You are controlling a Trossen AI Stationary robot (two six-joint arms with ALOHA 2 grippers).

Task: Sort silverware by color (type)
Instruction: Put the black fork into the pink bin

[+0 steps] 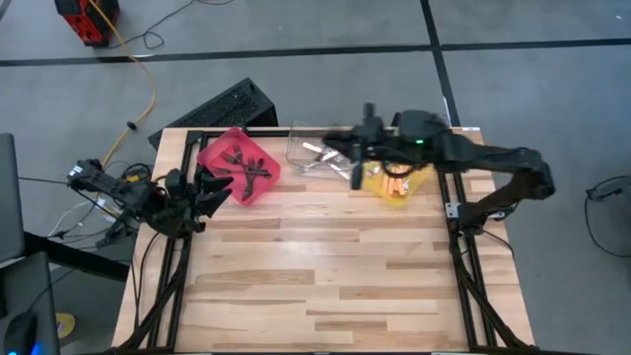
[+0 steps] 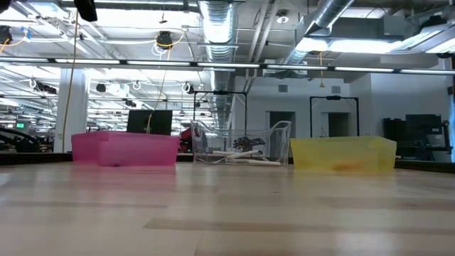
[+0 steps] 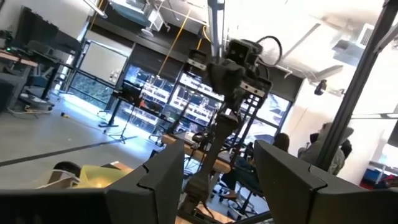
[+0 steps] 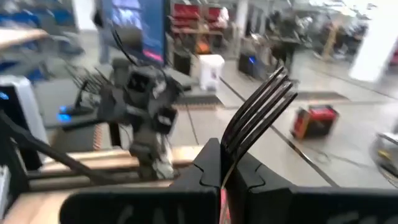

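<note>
High view: overhead, looking down at an angle, whole wooden surface (image 1: 325, 266) and both arms in frame. Low view: at surface height, level across the boards into the room; shares the red bin (image 2: 125, 149), clear bin (image 2: 242, 144) and yellow bin (image 2: 343, 154) with the high view. Left wrist view: faces the right arm. Right wrist view: faces the left arm, close behind its own hand (image 4: 222, 171).

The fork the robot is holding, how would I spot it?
Look along the far edge of the wooden table, where three bins stand. The right gripper, above the clear bin, pinches one dark fork, tines up. It is the only fork outside a bin.
</note>
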